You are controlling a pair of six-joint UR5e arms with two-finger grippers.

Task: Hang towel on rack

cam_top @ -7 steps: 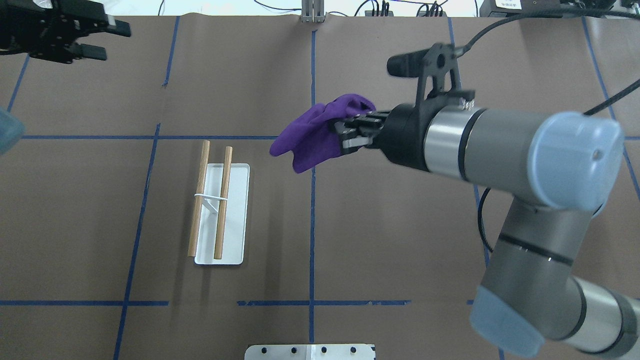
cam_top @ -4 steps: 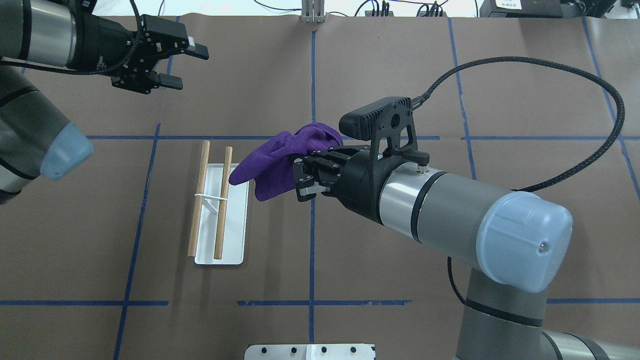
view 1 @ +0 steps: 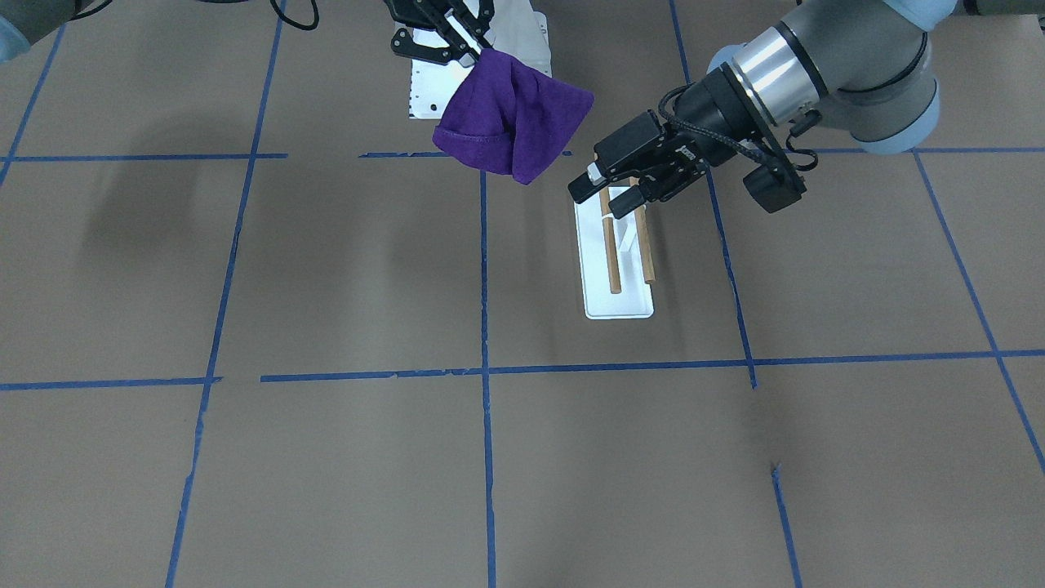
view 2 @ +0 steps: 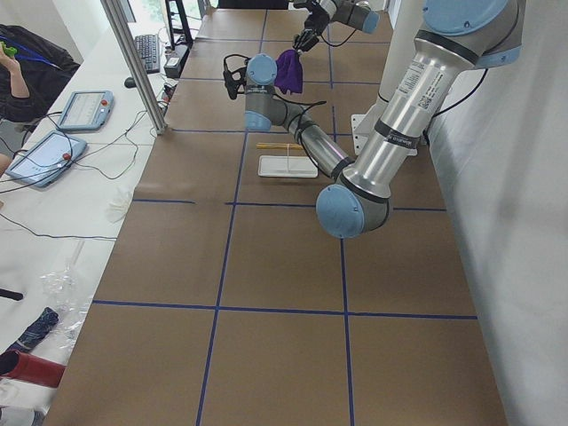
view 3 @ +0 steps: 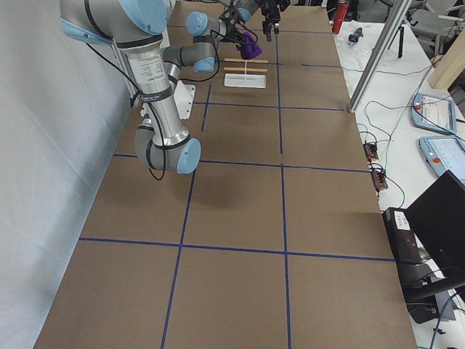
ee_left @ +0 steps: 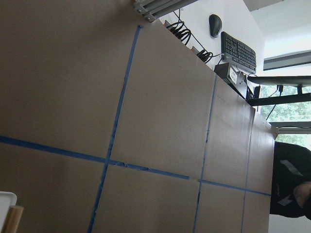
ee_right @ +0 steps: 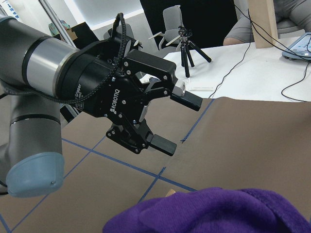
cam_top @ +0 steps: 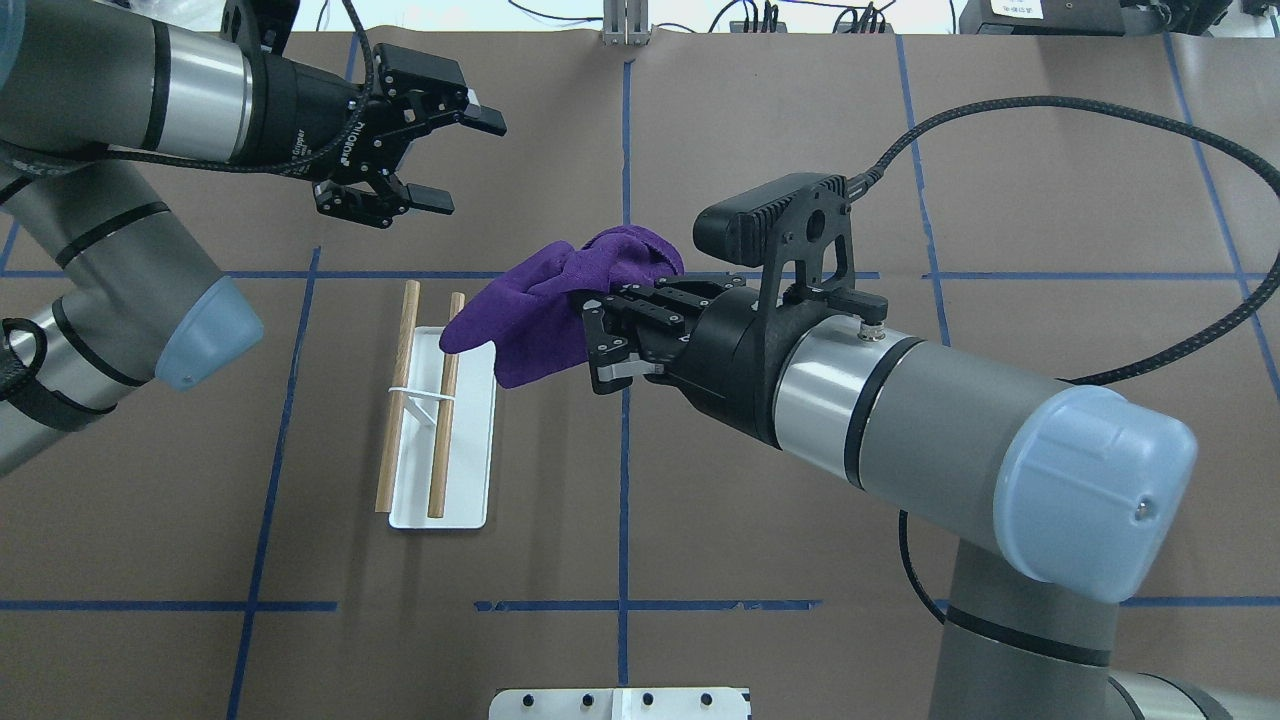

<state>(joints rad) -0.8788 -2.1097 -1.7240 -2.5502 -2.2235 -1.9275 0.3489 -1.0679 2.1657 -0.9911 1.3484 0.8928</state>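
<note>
The purple towel (cam_top: 535, 310) hangs bunched in my right gripper (cam_top: 592, 335), which is shut on it and holds it above the table just right of the rack; its left tip overlaps the far end of the right dowel (cam_top: 445, 420). The rack's white base plate (cam_top: 468, 450) carries two parallel wooden dowels, the left one (cam_top: 397, 400) beside it. My left gripper (cam_top: 465, 160) is open and empty, held above and beyond the rack's far end, facing the towel. In the front-facing view the towel (view 1: 510, 122) hangs near the left gripper (view 1: 600, 198). The right wrist view shows the towel (ee_right: 218, 213) below the left gripper (ee_right: 182, 124).
A white bolted pedestal plate (cam_top: 620, 703) sits at the table's near edge. Blue tape lines (cam_top: 624, 480) cross the brown table cover. Cables and equipment lie beyond the far edge (cam_top: 760, 15). The rack's corner (ee_left: 5, 200) shows in the left wrist view.
My right gripper has carried the towel left and nearer, up to the rack. My left arm has swung in from the far left toward the towel, its gripper still open.
</note>
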